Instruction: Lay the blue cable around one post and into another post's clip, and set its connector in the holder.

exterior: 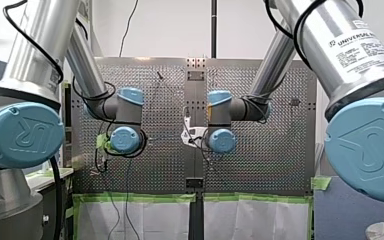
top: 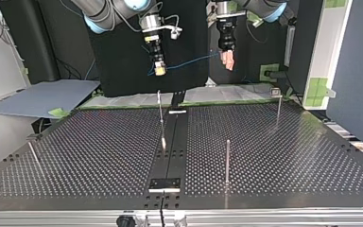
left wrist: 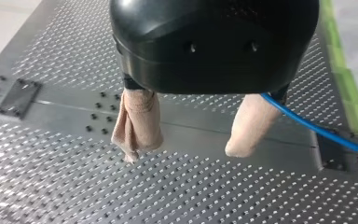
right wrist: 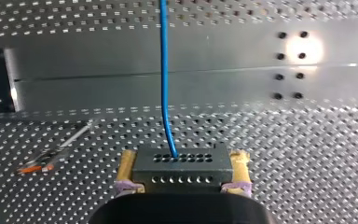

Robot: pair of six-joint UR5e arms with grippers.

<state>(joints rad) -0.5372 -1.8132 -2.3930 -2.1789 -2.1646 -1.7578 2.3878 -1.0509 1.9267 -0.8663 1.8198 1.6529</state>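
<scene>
**Holding the cable aloft, with the laying not yet begun**

My right gripper (right wrist: 184, 161) is pinching the dark connector (right wrist: 177, 168) between its yellow pads. The blue cable (top: 189, 61) is running out of it and hanging in the air across to my left gripper (left wrist: 184, 150). That gripper is standing spread and gripping nothing, with the cable passing just beside one beige finger (left wrist: 251, 123). Both are hovering well above the table (top: 264, 156). By my judgement nothing is done yet: the cable is rounding no post, sitting in no clip, and the connector is not set down. The top view is showing one cable, two grippers and four posts (top: 227, 163).
</scene>
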